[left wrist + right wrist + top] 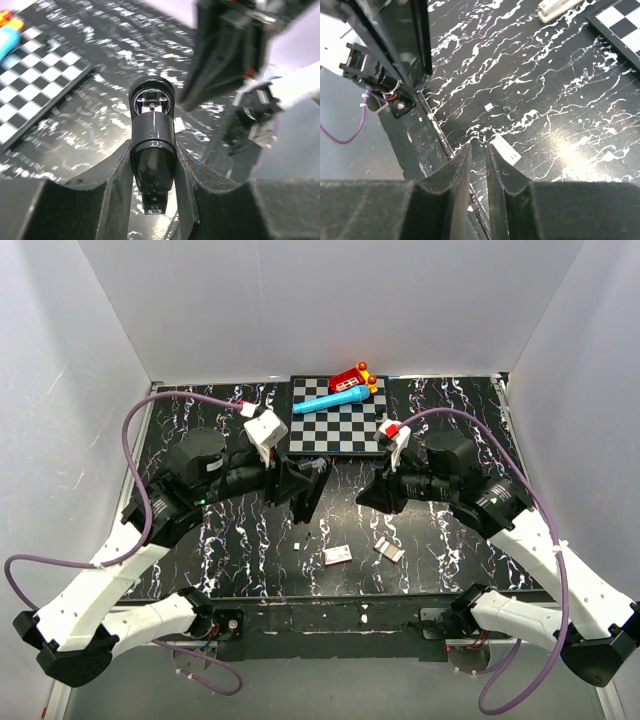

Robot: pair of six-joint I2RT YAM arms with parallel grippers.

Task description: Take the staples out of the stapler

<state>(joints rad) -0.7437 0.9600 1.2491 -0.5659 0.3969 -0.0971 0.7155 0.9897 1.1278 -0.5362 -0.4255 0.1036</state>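
- When you look down from above, you find the left gripper (153, 157) and the right gripper (478, 150) facing each other over the middle of the black, white-veined marbled table (450, 540), just on the near side of the board.
- Your left gripper is clamped on the small, elongated dark grey-black stapler (152, 120). Its wrist view shows the body squeezed between both pads and held clear above the table. A silvery metal part shows at the end that points toward your right arm.
- Your right gripper's fingers (455, 185) stand a narrow gap apart with nothing between them. It hangs near the stapler's free end, apart from it.
- The short silvery-grey ridged strip of staples (389, 550) lies flat on the table toward the near edge, nearer to you than the right gripper.
- A small white-and-red rectangular box (337, 555) lies near the staples on their left, not touching them, also toward the near edge.
- A black-and-white chequered board (320, 435) sits at the middle of the far edge. A light-blue pen-shaped cylinder (335, 398) lies across the board's far half, and a red-and-yellow toy (352, 377) rests on the board's far right part.
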